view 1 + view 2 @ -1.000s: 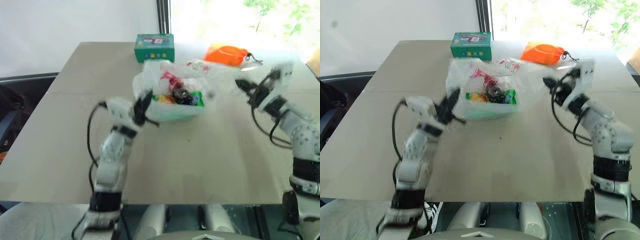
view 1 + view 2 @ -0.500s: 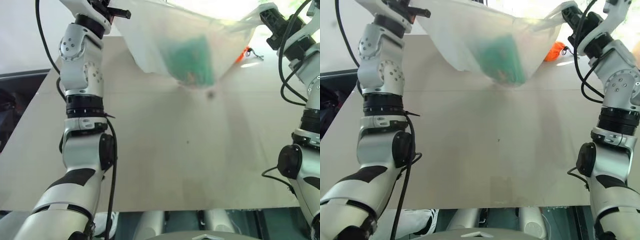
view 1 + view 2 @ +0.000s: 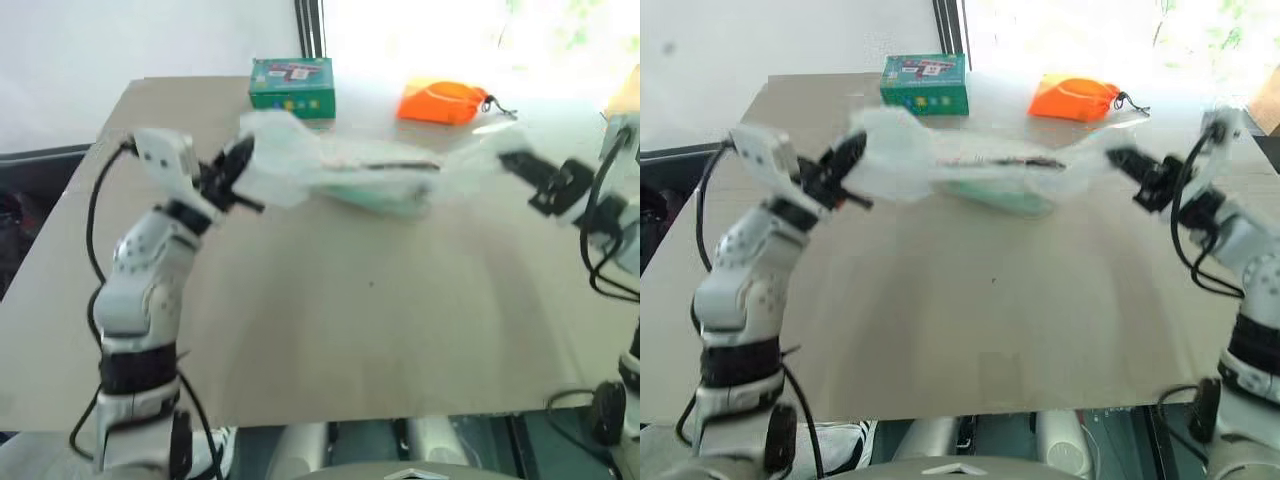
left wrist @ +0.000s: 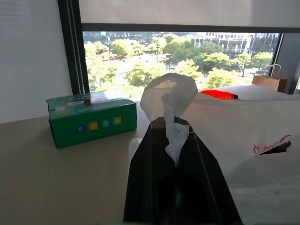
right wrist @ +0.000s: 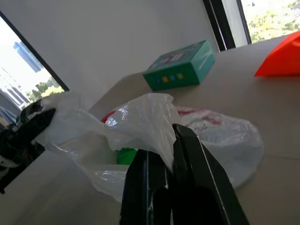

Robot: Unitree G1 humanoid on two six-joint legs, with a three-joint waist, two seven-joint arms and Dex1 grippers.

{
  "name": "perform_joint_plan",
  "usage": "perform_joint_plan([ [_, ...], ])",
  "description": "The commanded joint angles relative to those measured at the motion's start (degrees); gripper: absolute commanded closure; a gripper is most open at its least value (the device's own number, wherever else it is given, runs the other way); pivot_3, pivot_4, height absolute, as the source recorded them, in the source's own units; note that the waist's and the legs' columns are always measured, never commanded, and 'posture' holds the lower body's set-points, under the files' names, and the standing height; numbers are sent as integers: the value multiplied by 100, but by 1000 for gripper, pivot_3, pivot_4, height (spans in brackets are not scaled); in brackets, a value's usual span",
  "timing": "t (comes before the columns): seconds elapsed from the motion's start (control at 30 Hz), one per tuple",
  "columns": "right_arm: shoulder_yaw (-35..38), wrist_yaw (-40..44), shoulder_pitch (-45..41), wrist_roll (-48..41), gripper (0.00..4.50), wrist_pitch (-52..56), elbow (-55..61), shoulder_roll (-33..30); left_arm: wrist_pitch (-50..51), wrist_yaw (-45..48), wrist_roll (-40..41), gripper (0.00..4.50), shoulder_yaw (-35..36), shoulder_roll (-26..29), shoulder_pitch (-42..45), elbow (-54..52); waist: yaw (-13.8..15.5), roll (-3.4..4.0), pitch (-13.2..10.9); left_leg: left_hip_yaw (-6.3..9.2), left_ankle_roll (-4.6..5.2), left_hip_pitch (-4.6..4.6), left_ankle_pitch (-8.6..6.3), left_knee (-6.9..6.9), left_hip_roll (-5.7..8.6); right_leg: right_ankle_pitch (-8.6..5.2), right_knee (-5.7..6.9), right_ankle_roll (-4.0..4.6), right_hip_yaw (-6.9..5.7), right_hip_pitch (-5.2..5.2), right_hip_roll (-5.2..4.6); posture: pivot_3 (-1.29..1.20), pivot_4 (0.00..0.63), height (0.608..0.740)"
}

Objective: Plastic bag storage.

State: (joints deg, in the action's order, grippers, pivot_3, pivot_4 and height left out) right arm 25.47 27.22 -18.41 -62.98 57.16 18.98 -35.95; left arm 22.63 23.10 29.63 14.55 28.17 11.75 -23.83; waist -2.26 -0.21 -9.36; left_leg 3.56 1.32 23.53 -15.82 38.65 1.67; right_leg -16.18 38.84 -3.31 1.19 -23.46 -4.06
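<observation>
Plastic bag: being stretched over the table.
Left gripper: one handle is being pinched tight.
Right gripper: the other handle is being clamped.

Wide open tabletop across the whole near half, nothing on it, so there's free passage from either side there. Across the middle, the plastic bag is stretched between the left hand and the right hand, each clamped on a handle, and that span bars the way to the far edge. Its belly sags onto the tabletop at centre. Behind it, the green box sits slightly left of centre and the orange pouch to the right, with a bare gap between them.
</observation>
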Motion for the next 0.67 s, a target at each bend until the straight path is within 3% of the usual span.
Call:
perform_joint_plan([
  [0.03,-186,421,870,259,3631,-339,706,-61,-265,-113,-257,3744,66,-176,-1149,-916,29,-1,1,3,22,-3,-10,0,0,2,6,1,-1,0,11,0,150,740],
  [0.2,-710,1387,2497,1074,1386,-1359,1395,-33,-1309,222,-740,1520,-60,-541,-2792,-1110,139,-2,-5,-5,36,-142,-12,-11,-5,2,0,2,8,127,21,0,150,740],
  [0.23,-893,1577,2914,1582,1191,-1960,1416,65,-1594,255,-889,1360,-46,-643,-3117,-1021,176,-13,8,-6,37,-161,-12,-11,-9,1,-6,2,7,148,24,0,150,740],
  [0.27,-1051,1679,3249,2037,173,-2469,1392,138,-1807,259,-989,373,-27,-739,-3377,-931,176,-13,8,0,37,-190,-13,-24,-29,-1,-45,3,2,194,17,0,150,740],
  [0.3,-1200,1800,3556,2468,173,-2938,1273,171,-2023,247,-1129,373,-20,-822,-3640,-811,186,-11,7,1,37,-191,-13,-24,-29,-1,-45,3,1,195,17,0,150,740],
  [0.33,-1320,1920,3777,2830,0,-3326,1076,143,-2228,338,-1224,46,-67,-847,-3881,-710,195,-12,10,2,37,-180,-13,-23,-28,1,-49,3,0,184,17,0,150,740],
  [0.43,-1444,2085,3907,3700,0,-4677,157,262,-2802,639,-1518,46,-248,-834,-4433,-338,176,-23,25,-4,38,-179,-16,-26,-28,2,-74,3,1,191,13,0,150,740],
  [0.67,-1331,2677,3265,3959,0,-6726,-1632,718,-3036,477,-2041,46,-471,-847,-4379,165,170,-28,20,-5,39,-179,-16,-30,-31,8,-86,10,-2,190,13,0,150,740],
])
